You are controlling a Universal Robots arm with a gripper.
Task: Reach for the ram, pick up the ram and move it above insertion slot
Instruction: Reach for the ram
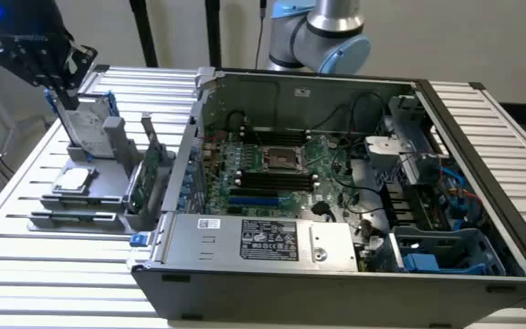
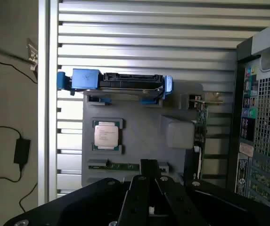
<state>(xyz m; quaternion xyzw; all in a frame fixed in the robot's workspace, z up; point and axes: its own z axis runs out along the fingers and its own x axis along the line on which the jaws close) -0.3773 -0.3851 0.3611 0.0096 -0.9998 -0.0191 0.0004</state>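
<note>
Hovering above the grey holder [image 2: 144, 127], the gripper [image 1: 48, 68] (apart or together, I cannot tell) should line up lengthwise with the ram [image 2: 120, 166], which sits in the holder's end slot just beside the processor [image 2: 107, 135].

A slatted aluminium table [image 1: 53, 281] stood before a plain pale wall [image 1: 464, 34], with two black poles [image 1: 144, 31] rising behind it. Beside the table's edge, a corded black power adapter [image 2: 21, 150] lay on the beige floor [image 2: 7, 108] under even light.
</note>
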